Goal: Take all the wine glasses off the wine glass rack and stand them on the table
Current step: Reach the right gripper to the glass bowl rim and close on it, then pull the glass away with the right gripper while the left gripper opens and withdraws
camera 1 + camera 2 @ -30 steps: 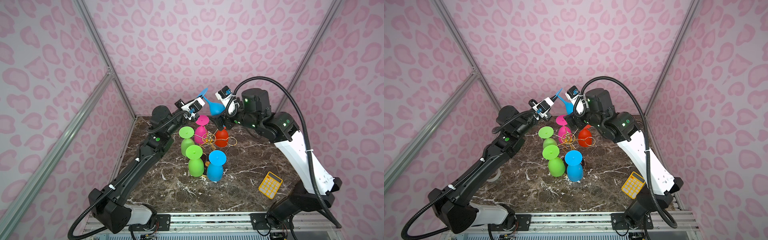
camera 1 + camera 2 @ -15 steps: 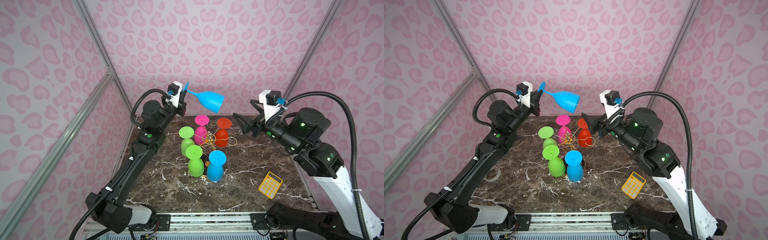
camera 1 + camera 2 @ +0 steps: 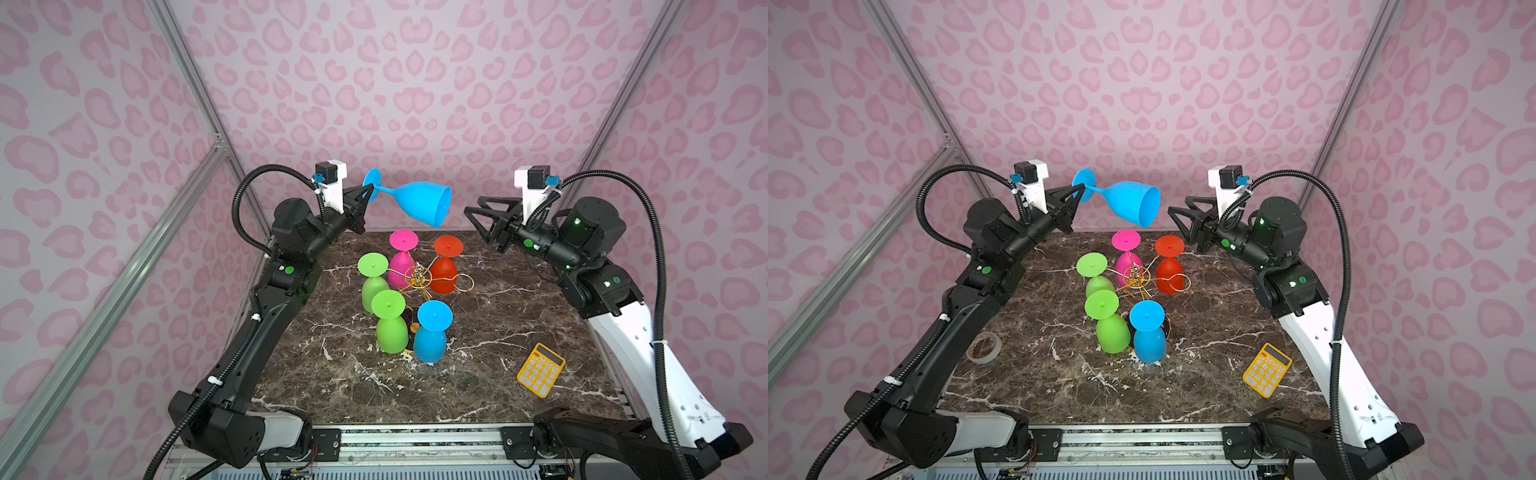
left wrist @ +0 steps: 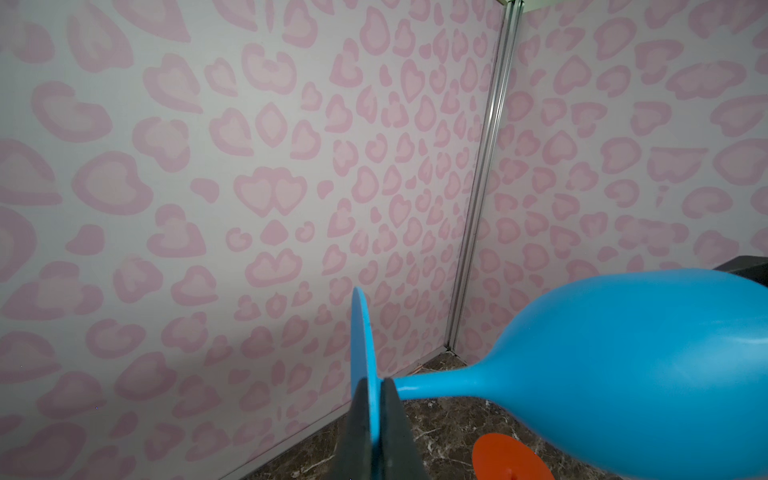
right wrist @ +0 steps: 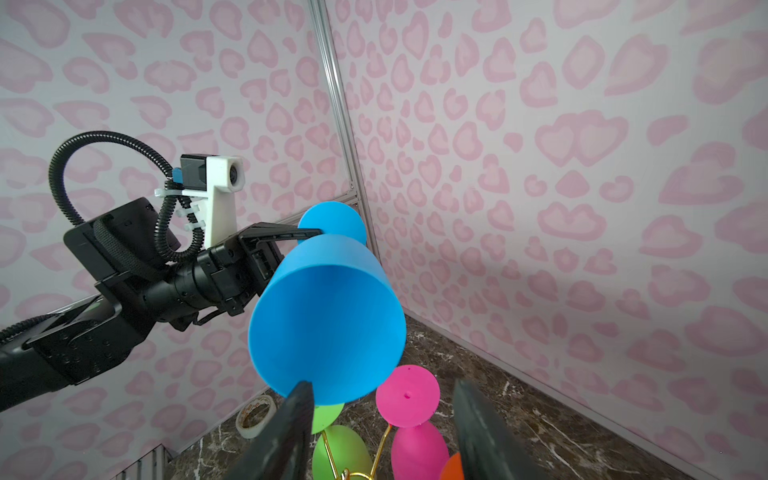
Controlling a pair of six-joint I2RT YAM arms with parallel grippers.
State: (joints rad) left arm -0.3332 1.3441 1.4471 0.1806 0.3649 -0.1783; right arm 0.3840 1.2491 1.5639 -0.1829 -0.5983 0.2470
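Left wrist view: the left hand (image 4: 375,384) is clamped shut on the foot of the blue wine glass (image 4: 623,374) and holds it sideways, probably to offer its bowl for a handover. The glass hangs clear above the rack (image 3: 417,276). The right hand (image 5: 382,388), part open and holding nothing, faces the glass's empty bowl. Five other glasses (image 3: 390,328) hang upside down on the rack, and one loop (image 3: 464,284) is bare.

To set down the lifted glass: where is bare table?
Bare marble runs along the front, between the wine glass rack and the rail, left of the calculator. Another patch: right of the rack, behind the calculator. The rack's hanging glasses crowd the middle; a tape roll sits left.
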